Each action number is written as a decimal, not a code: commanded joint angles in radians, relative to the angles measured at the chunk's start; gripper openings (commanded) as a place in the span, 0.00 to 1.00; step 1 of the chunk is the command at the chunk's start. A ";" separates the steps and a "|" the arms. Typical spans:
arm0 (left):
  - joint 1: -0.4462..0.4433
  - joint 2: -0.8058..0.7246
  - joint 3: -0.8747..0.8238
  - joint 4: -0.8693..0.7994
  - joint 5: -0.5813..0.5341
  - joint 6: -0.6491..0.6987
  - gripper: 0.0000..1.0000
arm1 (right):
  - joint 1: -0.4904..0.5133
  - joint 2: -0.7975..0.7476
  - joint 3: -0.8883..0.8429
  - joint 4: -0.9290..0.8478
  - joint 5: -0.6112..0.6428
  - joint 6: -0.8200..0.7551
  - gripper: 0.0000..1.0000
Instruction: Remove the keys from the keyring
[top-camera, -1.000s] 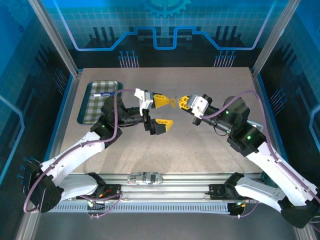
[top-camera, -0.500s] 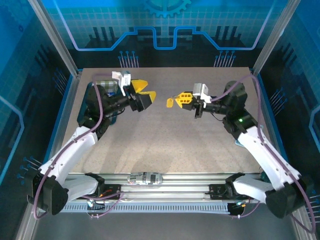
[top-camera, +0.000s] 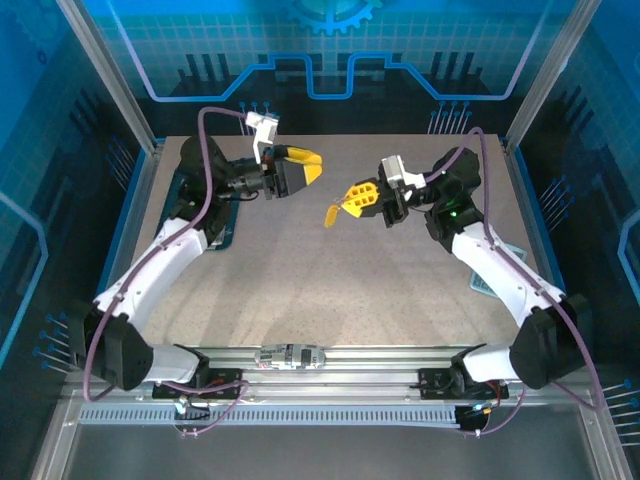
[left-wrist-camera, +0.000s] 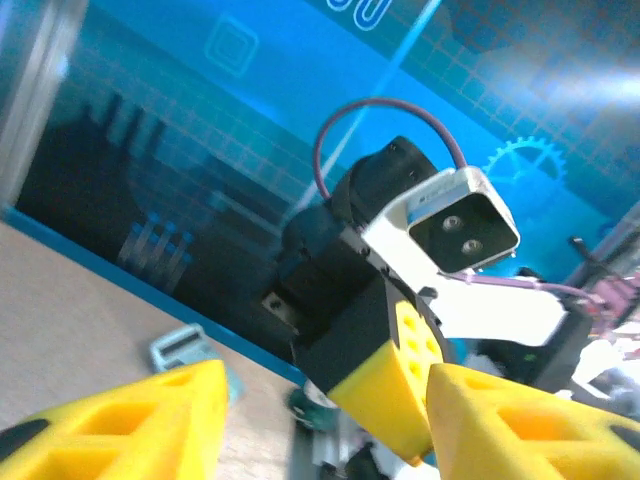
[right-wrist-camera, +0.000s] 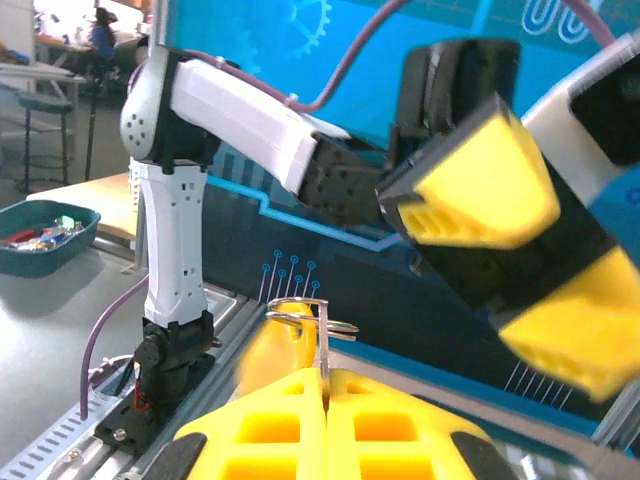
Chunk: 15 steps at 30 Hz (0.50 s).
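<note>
Jaws first: the right gripper (top-camera: 352, 198) is pressing its yellow fingers (right-wrist-camera: 260, 430) flat together, seam closed, and pinching the keyring (top-camera: 332, 212) at their tips. Through the right wrist camera I am seeing a thin grey wire loop (right-wrist-camera: 305, 312) standing up out of that seam, with the yellow-orange tag blurred just behind it to the left. Whether the fine grey stem (right-wrist-camera: 322, 345) under the loop is a key I cannot tell; it is too small. From the top camera I am reading the tag as dangling down and to the left off the fingertips, hanging in the air above the table (top-camera: 300, 290) and touching nothing else.

The left gripper (top-camera: 305, 168) is holding its fingers (left-wrist-camera: 140, 425) spread, with a clear gap between them, and I am seeing nothing gripped in that gap. It is hovering off the surface over the far left part of the table, pointing right toward the other gripper. The two grippers are near each other but apart, the keyring hanging in the space between them, closer to the right one.

Through the left wrist camera I am looking across that gap at the right gripper's black and yellow end and its white camera block (left-wrist-camera: 455, 215). Both arms are reaching from the near edge and bending inward over the far half of the table.
</note>
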 joint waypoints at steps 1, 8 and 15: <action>0.004 0.033 0.050 0.037 0.143 -0.100 0.49 | -0.031 0.060 0.034 0.361 -0.070 0.260 0.00; -0.010 0.053 0.032 0.209 0.216 -0.231 0.57 | -0.050 0.168 0.096 0.695 -0.092 0.602 0.00; -0.047 0.064 0.062 0.081 0.250 -0.150 0.63 | -0.047 0.159 0.097 0.695 -0.097 0.618 0.00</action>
